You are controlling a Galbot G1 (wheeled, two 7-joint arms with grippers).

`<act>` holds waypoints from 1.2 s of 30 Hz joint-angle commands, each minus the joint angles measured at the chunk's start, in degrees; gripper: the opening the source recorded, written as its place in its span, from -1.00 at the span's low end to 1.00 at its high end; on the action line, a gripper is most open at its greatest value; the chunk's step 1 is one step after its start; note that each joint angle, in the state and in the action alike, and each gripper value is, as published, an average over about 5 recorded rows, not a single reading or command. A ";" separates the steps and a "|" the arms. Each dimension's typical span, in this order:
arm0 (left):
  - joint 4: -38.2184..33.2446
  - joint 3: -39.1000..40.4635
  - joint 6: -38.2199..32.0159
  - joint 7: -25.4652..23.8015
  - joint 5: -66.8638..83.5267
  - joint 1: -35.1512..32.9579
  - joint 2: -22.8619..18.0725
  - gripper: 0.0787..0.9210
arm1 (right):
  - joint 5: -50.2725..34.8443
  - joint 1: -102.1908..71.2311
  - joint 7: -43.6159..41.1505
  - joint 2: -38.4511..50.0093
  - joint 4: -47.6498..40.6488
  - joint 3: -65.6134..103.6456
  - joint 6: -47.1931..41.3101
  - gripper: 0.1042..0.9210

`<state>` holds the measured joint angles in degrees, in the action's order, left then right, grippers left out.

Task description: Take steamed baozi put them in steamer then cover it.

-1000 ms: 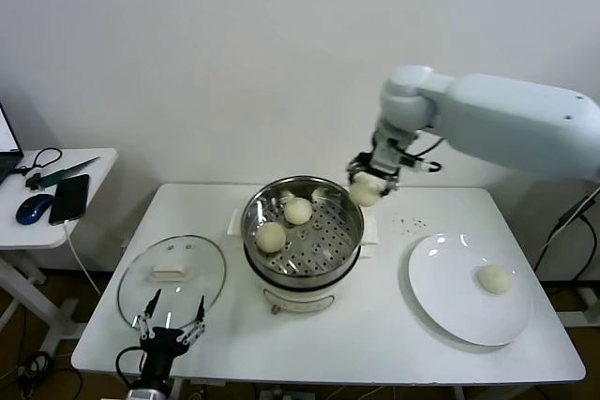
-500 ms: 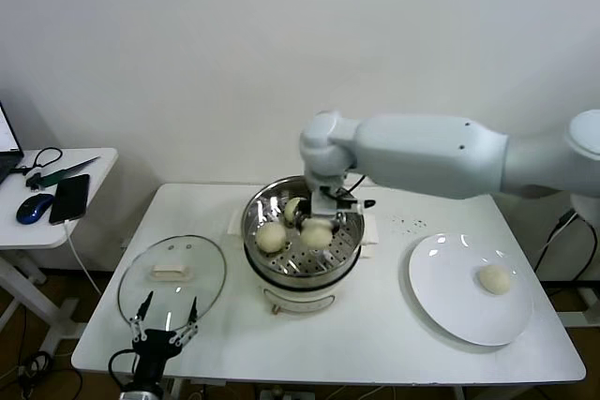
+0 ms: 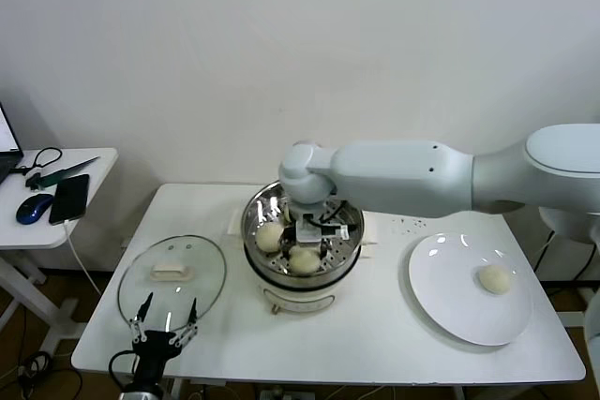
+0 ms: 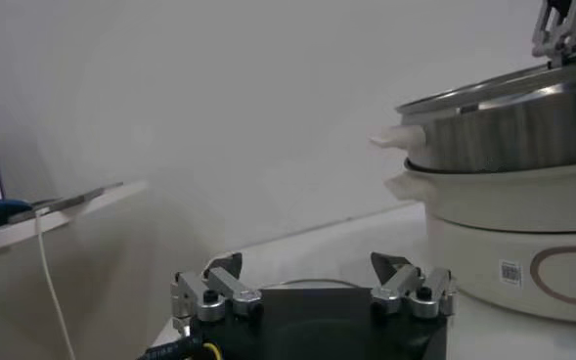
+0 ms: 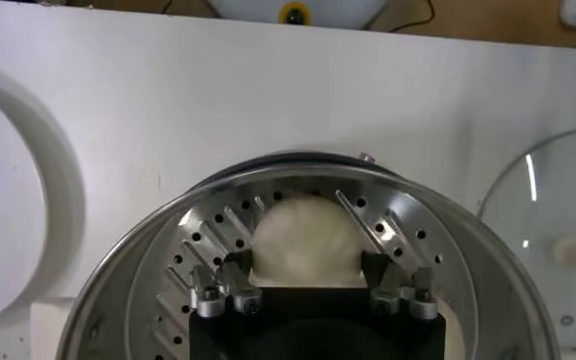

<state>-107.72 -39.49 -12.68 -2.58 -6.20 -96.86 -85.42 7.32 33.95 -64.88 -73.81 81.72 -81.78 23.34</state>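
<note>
The steamer (image 3: 253, 248), a shiny steel basket on a white pot base, stands mid-table. My right gripper (image 3: 307, 246) reaches down into it, opening around a cream-white baozi (image 3: 303, 261) that sits low at the basket's front. In the right wrist view this baozi (image 5: 305, 238) fills the gap between the fingers (image 5: 235, 274) above the perforated floor (image 5: 185, 259). A second baozi (image 3: 268, 237) lies to its left in the basket. The right arm hides the back of the basket. One more baozi (image 3: 494, 278) lies on the white plate (image 3: 450, 302) at the right. My left gripper (image 3: 161, 321) is open and empty at the table's front left.
The glass lid (image 3: 172, 274) with a white handle lies flat to the left of the steamer, just beyond my left gripper. The steamer's side (image 4: 522, 137) shows in the left wrist view. A side table (image 3: 94, 161) with a phone and a mouse stands at the far left.
My right arm swung left from beside the steamer to over it, then lowered the baozi into the front of the basket. The left arm barely moved.
</note>
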 commanded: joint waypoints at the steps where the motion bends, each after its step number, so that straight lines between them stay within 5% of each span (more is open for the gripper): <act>1: 0.11 0.11 0.17 0.00 0.06 0.00 -0.02 0.77 | 1.20 -0.80 0.16 -0.47 0.14 0.59 0.16 0.70; 13: 0.04 0.34 -0.08 0.01 0.00 -0.36 0.33 0.77 | -5.42 6.38 0.65 7.88 -2.78 3.06 -3.15 0.76; 24: -0.60 0.45 0.15 -0.04 -0.09 -0.39 1.02 0.77 | -26.95 13.34 8.29 27.86 -3.21 -2.65 -31.40 0.76; 36: -0.63 0.03 -0.14 -0.03 0.22 -1.23 1.39 0.77 | -20.95 -14.14 4.32 48.57 -4.18 17.06 -36.71 0.76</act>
<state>-108.20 -39.38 -12.86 -2.60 -6.06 -97.78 -84.11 -13.26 37.46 -59.56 -42.34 79.17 -78.07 -4.65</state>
